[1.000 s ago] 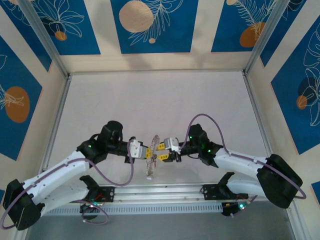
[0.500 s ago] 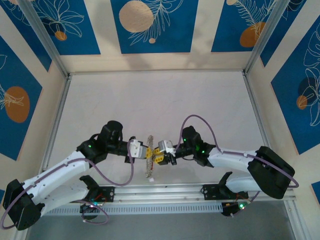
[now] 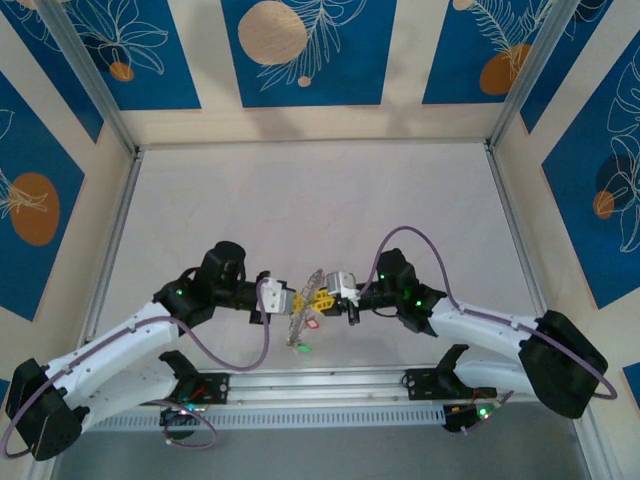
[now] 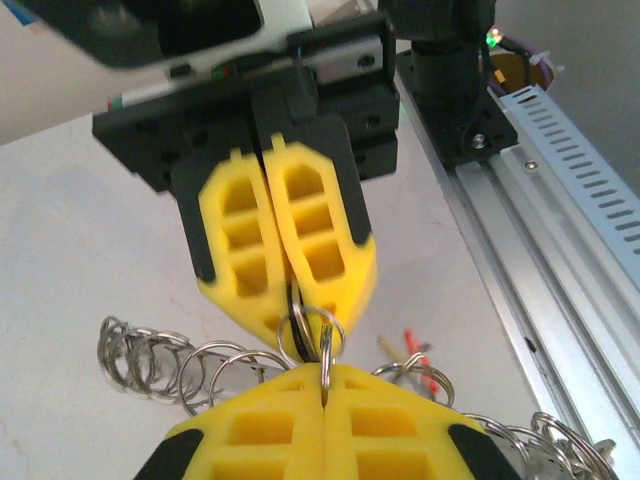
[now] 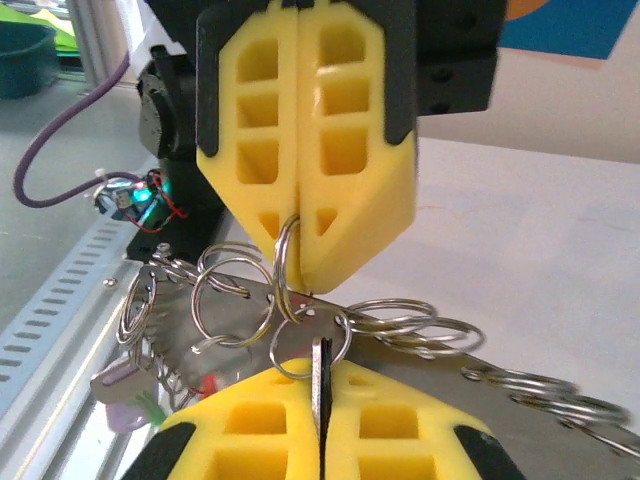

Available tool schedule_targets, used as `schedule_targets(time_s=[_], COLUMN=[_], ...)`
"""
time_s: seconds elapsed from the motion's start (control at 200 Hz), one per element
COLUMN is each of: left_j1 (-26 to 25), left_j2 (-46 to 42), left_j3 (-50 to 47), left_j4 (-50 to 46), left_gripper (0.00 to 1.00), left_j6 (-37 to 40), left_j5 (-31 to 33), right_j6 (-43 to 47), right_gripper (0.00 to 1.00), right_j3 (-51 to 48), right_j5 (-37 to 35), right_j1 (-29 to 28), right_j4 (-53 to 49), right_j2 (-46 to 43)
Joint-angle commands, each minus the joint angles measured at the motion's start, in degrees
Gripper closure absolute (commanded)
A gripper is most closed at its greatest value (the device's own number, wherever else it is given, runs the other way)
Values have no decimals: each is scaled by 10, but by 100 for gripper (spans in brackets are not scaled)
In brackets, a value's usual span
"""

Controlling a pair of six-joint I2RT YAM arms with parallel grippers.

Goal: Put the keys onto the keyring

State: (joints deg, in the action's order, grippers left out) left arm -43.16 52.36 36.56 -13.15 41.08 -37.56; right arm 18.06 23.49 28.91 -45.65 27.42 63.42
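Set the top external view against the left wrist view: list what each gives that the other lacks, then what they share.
Top external view: the whole left arm and right arm, blue wall panels, and a green tag dangling under the ring cluster. Left wrist view: separate small rings, one pinched edge-on at the left end effector tips. Shared: that end effector and the right end effector shut on the cluster, tip to tip; a red tag; the slotted rail.

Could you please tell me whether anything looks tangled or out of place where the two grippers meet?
Yes. Between the shut left gripper and right gripper, which meet tip to tip, the small rings bunch in a jumble, overlapping at different angles instead of hanging in a row.
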Motion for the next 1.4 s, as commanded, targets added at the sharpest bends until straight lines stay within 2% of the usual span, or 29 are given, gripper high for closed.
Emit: schedule_targets(time_s=[0.0,0.265,0.45,0.74,1.05,1.23,1.395], left_j1=[-3,-3,-5,-9,-10,-10,-10], left_j2=[12,18,18,19,39,48,61], left_j3=[30,31,27,9,10,-1,-15], left_j4=[-6,1,1,39,39,64,113], left_gripper=[100,100,100,100,100,100,100], left_j6=[0,-16,-26,-44,-53,-76,-117], left_j5=[7,21,25,13,23,34,52], right_j6=[17,34,57,98,163,193,219], right_gripper=[100,100,100,100,100,100,100], right_j3=[14,41,91,166,242,276,285], right_j5=[-13,-47,-85,-140,-216,-270,-326], right_j1=[5,2,1,-26,-49,-61,-77], right_j4=[-66,-127,-221,-333,-454,-492,-477], right_j2=[-24,-51,-60,-20,-2,6,9])
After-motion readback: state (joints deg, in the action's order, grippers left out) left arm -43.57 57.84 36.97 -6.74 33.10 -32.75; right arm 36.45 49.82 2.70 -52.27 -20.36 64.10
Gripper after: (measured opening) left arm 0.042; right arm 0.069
